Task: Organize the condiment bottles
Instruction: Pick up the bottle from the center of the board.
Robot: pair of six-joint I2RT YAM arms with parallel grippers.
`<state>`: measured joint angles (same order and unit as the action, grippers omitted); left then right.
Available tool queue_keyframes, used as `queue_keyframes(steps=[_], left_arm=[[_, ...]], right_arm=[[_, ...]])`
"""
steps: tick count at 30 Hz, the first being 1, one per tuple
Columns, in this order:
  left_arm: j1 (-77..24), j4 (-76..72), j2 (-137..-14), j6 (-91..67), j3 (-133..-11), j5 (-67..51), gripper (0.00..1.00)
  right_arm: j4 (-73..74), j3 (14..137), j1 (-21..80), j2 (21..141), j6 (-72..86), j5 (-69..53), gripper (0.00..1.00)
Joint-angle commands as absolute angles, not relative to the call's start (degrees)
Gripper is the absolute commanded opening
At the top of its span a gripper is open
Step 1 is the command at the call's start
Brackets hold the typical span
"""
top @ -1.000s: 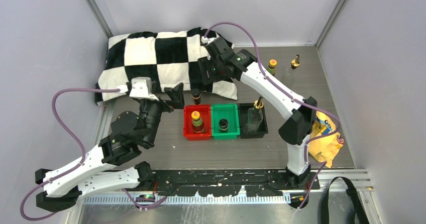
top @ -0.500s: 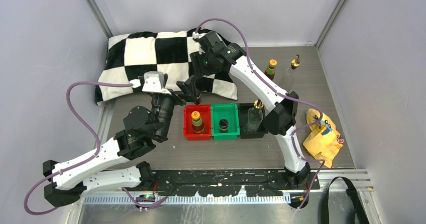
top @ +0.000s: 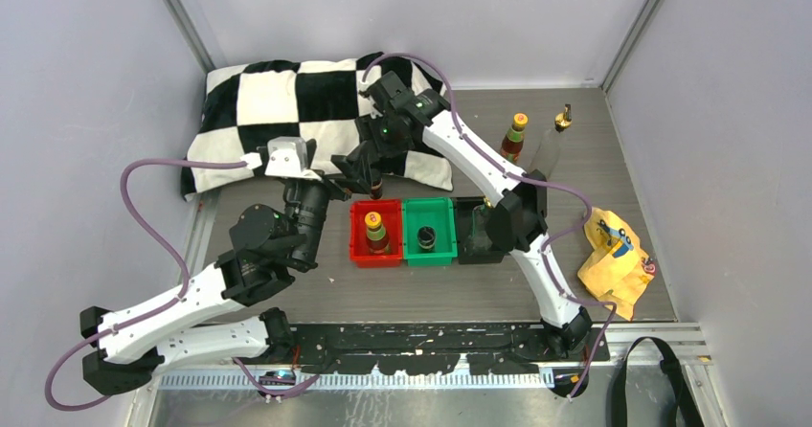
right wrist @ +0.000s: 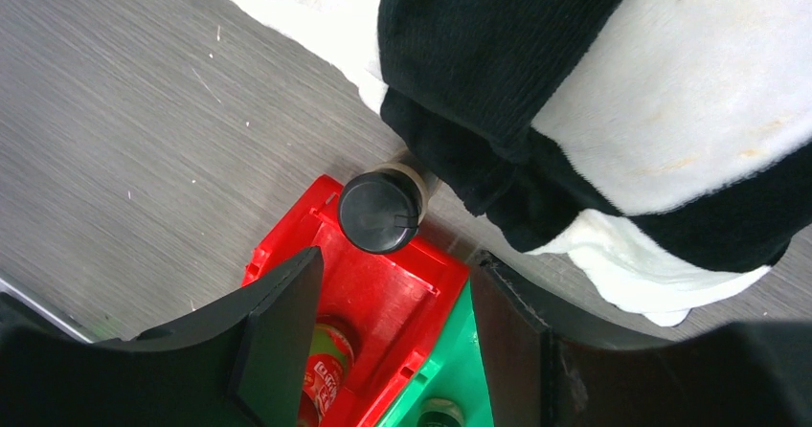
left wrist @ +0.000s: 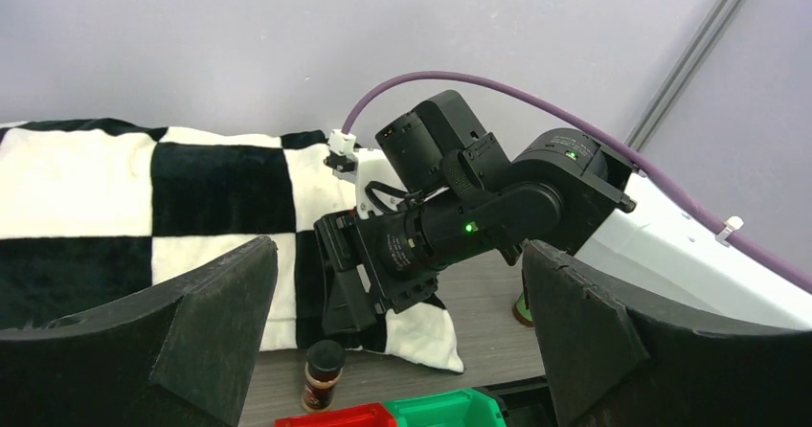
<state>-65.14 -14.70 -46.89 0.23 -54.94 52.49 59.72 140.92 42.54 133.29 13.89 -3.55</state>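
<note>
Hovering with jaws apart and empty, the right gripper (right wrist: pixel 393 264) lines up on a black-capped bottle (right wrist: pixel 380 212) just ahead; next, likely lower, straddle, close.

No legible wording in any view

The reddish-brown bottle (right wrist: pixel 332 343) in the red tray (right wrist: pixel 383 288) wears a red label (right wrist: pixel 324 386) whose white lettering is too blurred to read; a dark mark on its orange cap (top: pixel 373 220) is equally unclear.
</note>
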Motion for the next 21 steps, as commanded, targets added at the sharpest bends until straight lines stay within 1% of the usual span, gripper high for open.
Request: queue_keyframes(steps=[1,14,21], left_arm=[[-65.3,-18.7,-46.2,1.3,-54.6,52.2,1.00],[-65.4,-18.2,-45.9,0.3,-54.2,50.7,1.00],[-65.3,-16.6,-46.8,-2.0,-55.2,49.9,1.00]], right_arm=[[60.3,142.4,43.4,132.8,13.0,-4.8,0.64],[61.1,141.3,45.6,133.4,11.0,-2.1,0.66],[60.4,138.8,45.8,132.2,10.7,-1.6,0.66]])
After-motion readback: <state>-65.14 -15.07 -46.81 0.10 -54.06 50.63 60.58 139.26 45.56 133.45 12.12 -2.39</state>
